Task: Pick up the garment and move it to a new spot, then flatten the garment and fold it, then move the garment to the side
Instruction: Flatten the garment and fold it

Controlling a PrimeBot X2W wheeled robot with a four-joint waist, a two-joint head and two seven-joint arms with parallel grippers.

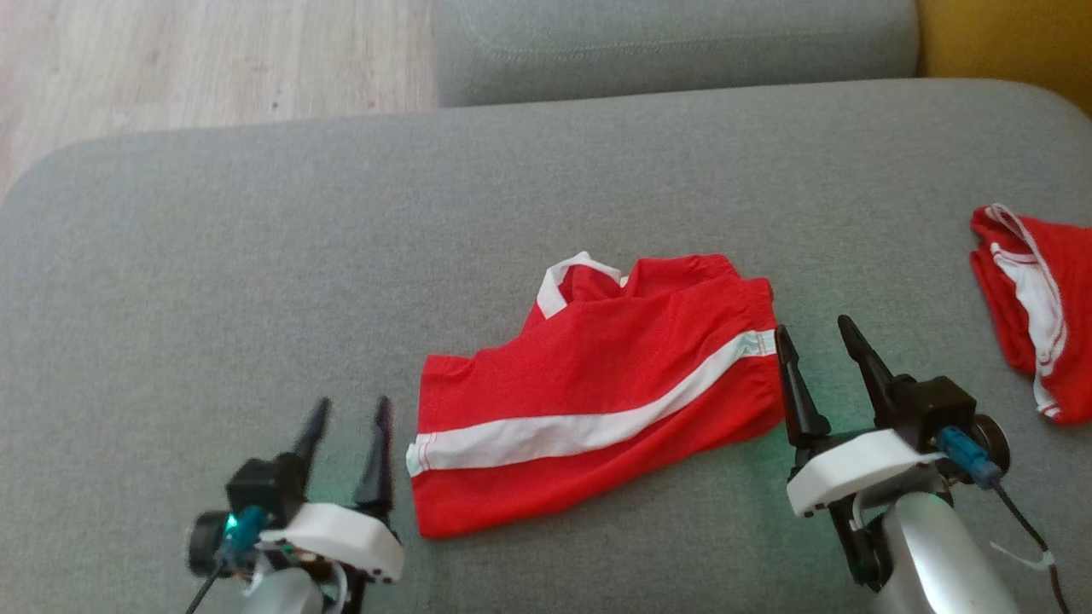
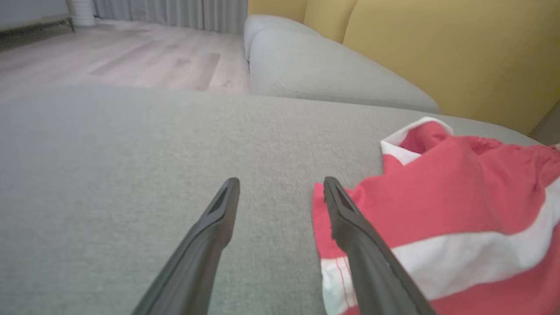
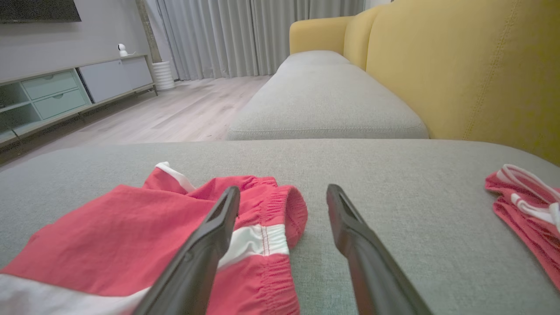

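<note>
Garment (image 1: 597,392), red shorts with a white stripe, lying near the middle of the grey sofa cushion (image 1: 256,256), mostly flat, seemingly doubled over once, one white-edged corner poking up at the far side. Left gripper (image 1: 354,408) just beside the leg-hem end, fingers (image 2: 350,227) spread, grasping nothing. Right gripper (image 1: 810,328) just beside the waistband, likewise spread and empty. Looks placed, flattened and probably folded. Left to do, by this reading: perhaps a tidier fold, then the shift to the side, toward another red garment (image 1: 1032,315) at the cushion's right edge.
</note>
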